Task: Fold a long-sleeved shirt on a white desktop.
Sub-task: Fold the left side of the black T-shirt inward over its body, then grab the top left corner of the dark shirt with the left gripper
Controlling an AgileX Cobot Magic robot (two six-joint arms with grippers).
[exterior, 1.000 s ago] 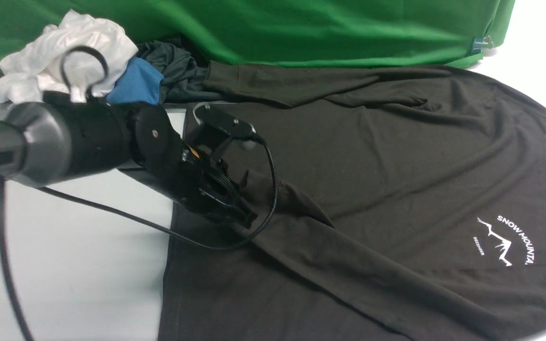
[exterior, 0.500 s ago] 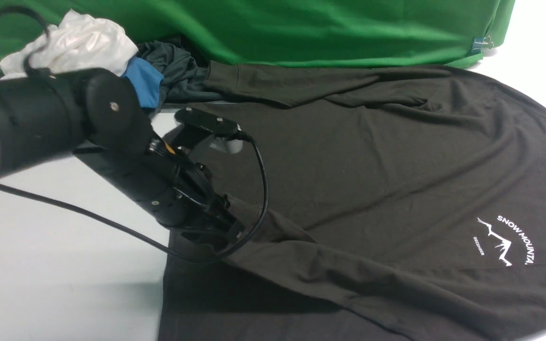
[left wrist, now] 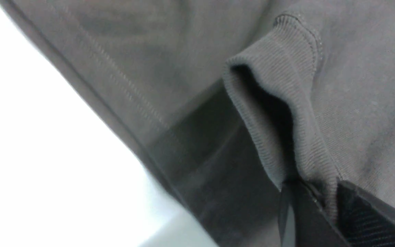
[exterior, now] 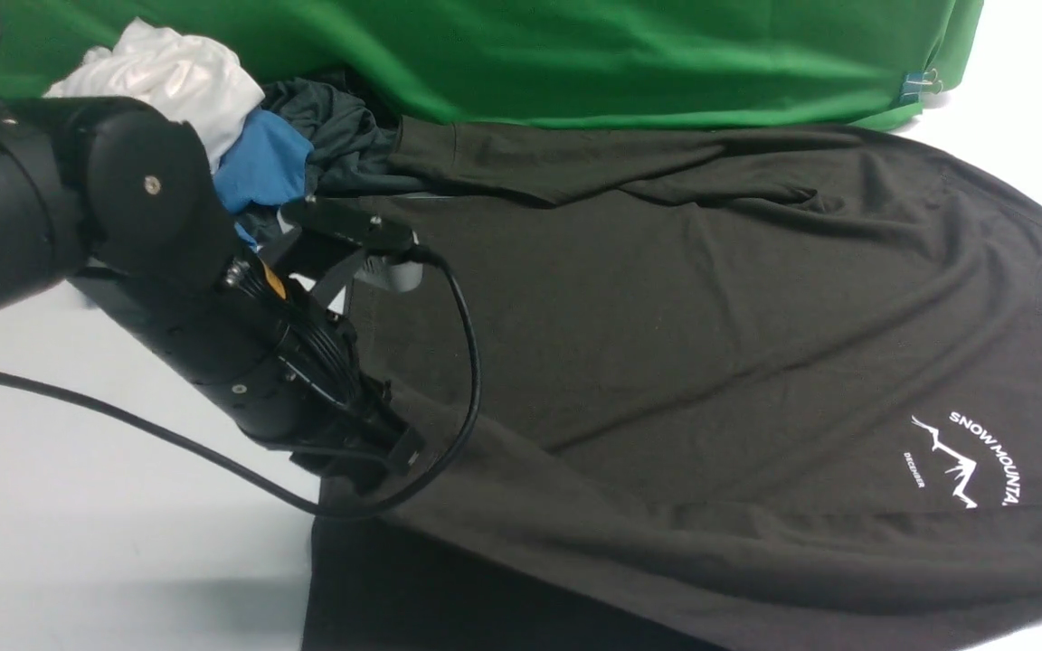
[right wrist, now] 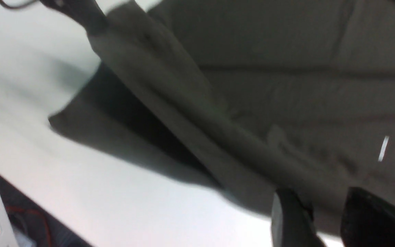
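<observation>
The long-sleeved shirt (exterior: 711, 298), dark brownish-black with a white mountain logo (exterior: 964, 457), lies spread on the white desktop (exterior: 78, 542). My left gripper (exterior: 399, 452) is near the shirt's hem corner and is shut on the ribbed cuff (left wrist: 276, 85) of the near sleeve. The cuff runs in between its jaws (left wrist: 322, 197). The sleeve hangs raised and taut, with a shadow under it. In the right wrist view, my right gripper (right wrist: 317, 202) is partly open and empty, high above the shirt. The right arm is outside the front view.
A pile of white (exterior: 168, 81), blue (exterior: 259, 167) and dark grey-green (exterior: 331, 127) garments lies at the back left, against the green backdrop (exterior: 575, 54). A black cable (exterior: 168, 434) trails from the left arm over the desktop. The table's near edge (right wrist: 29, 192) shows in the right wrist view.
My left arm has moved left and nearer with the cuff in its grip. That drew the near sleeve out straighter and lifted it off the shirt body.
</observation>
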